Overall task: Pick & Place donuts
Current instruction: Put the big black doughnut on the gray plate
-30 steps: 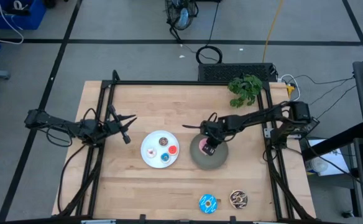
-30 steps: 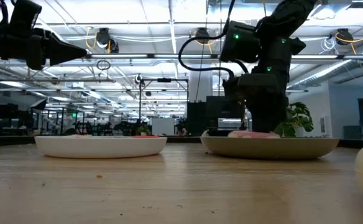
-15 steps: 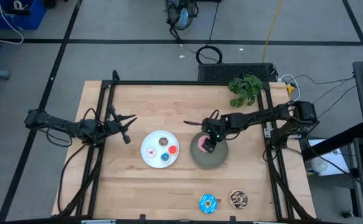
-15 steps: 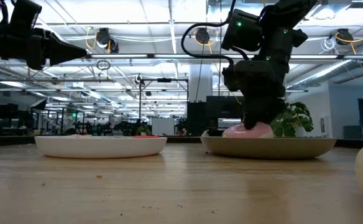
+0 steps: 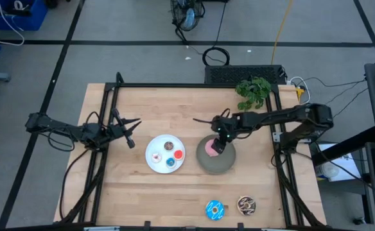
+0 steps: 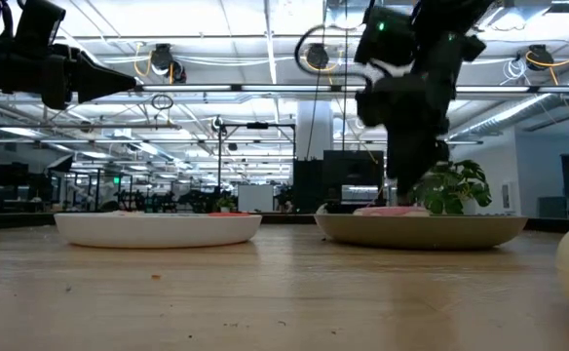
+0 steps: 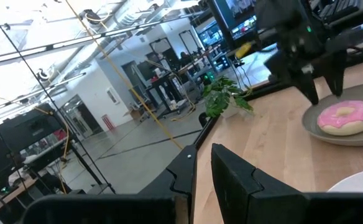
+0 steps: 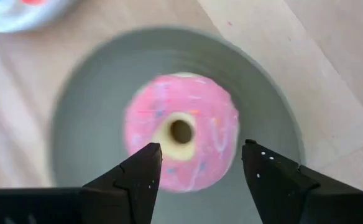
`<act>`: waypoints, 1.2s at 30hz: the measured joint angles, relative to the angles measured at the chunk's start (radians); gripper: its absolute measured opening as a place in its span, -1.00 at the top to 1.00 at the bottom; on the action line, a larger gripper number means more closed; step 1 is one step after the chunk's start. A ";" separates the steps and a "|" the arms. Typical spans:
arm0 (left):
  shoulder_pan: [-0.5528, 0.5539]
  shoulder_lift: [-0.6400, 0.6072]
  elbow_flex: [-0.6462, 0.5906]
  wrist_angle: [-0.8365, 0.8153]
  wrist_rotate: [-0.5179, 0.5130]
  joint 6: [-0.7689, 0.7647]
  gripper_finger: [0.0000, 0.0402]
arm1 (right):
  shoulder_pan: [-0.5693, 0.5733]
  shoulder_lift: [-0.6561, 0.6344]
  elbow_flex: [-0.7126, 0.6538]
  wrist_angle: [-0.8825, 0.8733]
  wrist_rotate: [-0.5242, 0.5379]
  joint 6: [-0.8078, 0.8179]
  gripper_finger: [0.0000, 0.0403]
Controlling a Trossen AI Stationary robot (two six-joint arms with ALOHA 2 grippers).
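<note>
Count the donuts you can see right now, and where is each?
7. Pink donut lies on the grey plate under the open right gripper. Four small ones sit on the white plate. Blue sprinkled and chocolate sprinkled lie on the table's near edge.

Two dark robot arms reach in over the table from opposite sides. The right arm stretches from the table's right edge toward the middle, its elbow bent near the edge and its wrist turned downward. The right gripper (image 5: 217,145) points down, and in its own wrist view its two fingers (image 8: 137,180) stand spread well apart with nothing between them. The left arm lies low and nearly straight along the table's left side. The left gripper (image 5: 131,131) points toward the centre, its fingers (image 7: 228,174) close together with only a narrow gap.
</note>
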 joint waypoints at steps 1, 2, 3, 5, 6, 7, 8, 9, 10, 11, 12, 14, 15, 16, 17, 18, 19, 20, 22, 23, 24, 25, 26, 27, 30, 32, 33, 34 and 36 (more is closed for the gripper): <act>0.000 0.000 0.000 0.000 0.000 0.000 0.72 | 0.000 -0.025 0.008 -0.014 -0.003 0.000 -0.04; 0.000 0.000 0.000 -0.001 0.000 0.000 0.72 | 0.001 -0.050 0.022 -0.033 -0.003 0.000 -0.04; 0.000 0.000 0.000 0.000 0.000 0.000 0.72 | 0.005 -0.075 0.041 -0.054 -0.003 0.000 -0.04; 0.000 0.000 0.000 -0.001 0.000 0.000 0.72 | 0.019 -0.124 0.085 -0.116 0.003 0.001 -0.04; 0.000 0.000 0.000 -0.001 0.000 0.000 0.72 | 0.032 -0.144 0.114 -0.164 0.022 0.007 -0.03; 0.000 0.000 0.000 -0.001 0.000 0.000 0.72 | 0.053 -0.164 0.146 -0.199 0.046 0.013 -0.02; 0.000 0.000 0.000 -0.002 0.000 0.000 0.72 | 0.078 -0.182 0.182 -0.227 0.076 0.018 0.00; 0.000 0.000 0.000 -0.003 0.000 0.000 0.72 | 0.113 -0.195 0.219 -0.240 0.114 0.018 0.03; 0.000 0.000 0.000 -0.003 0.000 0.000 0.72 | 0.154 -0.203 0.258 -0.239 0.153 0.012 0.06; 0.000 0.000 0.000 -0.003 -0.001 0.000 0.72 | 0.201 -0.208 0.298 -0.235 0.193 0.002 0.09; 0.000 0.000 0.000 -0.003 0.000 0.000 0.72 | 0.250 -0.208 0.338 -0.235 0.241 -0.010 0.13; 0.000 0.000 0.000 -0.003 0.000 0.000 0.72 | 0.347 -0.190 0.418 -0.237 0.355 -0.038 0.22; 0.000 0.000 0.000 -0.003 0.000 0.000 0.72 | 0.389 -0.179 0.453 -0.243 0.420 -0.047 0.28; 0.000 0.000 0.000 -0.004 0.000 0.000 0.72 | 0.427 -0.168 0.483 -0.262 0.477 -0.048 0.34; 0.000 0.000 0.000 -0.003 0.000 0.000 0.72 | 0.460 -0.156 0.509 -0.283 0.525 -0.044 0.40; 0.000 0.000 0.000 -0.004 0.000 -0.001 0.72 | 0.486 -0.145 0.528 -0.297 0.559 -0.034 0.48; 0.000 0.000 0.000 -0.005 0.000 -0.002 0.72 | 0.509 -0.134 0.545 -0.305 0.574 -0.018 0.55; 0.000 0.000 0.000 -0.005 0.000 -0.002 0.72 | 0.531 -0.122 0.554 -0.309 0.576 0.001 0.63; 0.000 0.000 0.000 -0.011 0.000 -0.004 0.72 | 0.575 -0.094 0.560 -0.323 0.579 0.033 0.81; 0.000 0.000 0.000 -0.012 0.000 -0.006 0.72 | 0.600 -0.075 0.560 -0.318 0.579 0.040 0.89; 0.000 0.000 0.000 -0.011 0.000 -0.008 0.72 | 0.626 -0.054 0.560 -0.315 0.578 0.038 0.94; 0.000 0.000 0.000 -0.012 0.000 -0.010 0.72 | 0.652 -0.032 0.560 -0.318 0.578 0.027 0.97; 0.000 0.000 0.000 -0.017 0.000 -0.015 0.72 | 0.673 -0.009 0.560 -0.320 0.576 0.023 0.97; 0.000 0.000 0.000 -0.020 0.000 -0.016 0.72 | 0.690 0.009 0.560 -0.326 0.574 0.022 0.96; 0.000 0.000 0.000 -0.023 0.000 -0.016 0.72 | 0.724 0.050 0.560 -0.354 0.575 0.021 0.98; 0.000 0.000 0.000 -0.029 0.000 -0.023 0.72 | 0.734 0.072 0.560 -0.347 0.574 0.017 0.99; 0.000 0.000 0.000 -0.028 0.000 -0.025 0.72 | 0.739 0.082 0.560 -0.347 0.574 0.015 0.99; 0.000 0.000 0.000 -0.029 0.000 -0.027 0.72 | 0.743 0.092 0.560 -0.344 0.574 0.012 0.98; 0.000 0.000 0.000 -0.032 0.000 -0.027 0.72 | 0.751 0.112 0.560 -0.332 0.575 0.005 0.99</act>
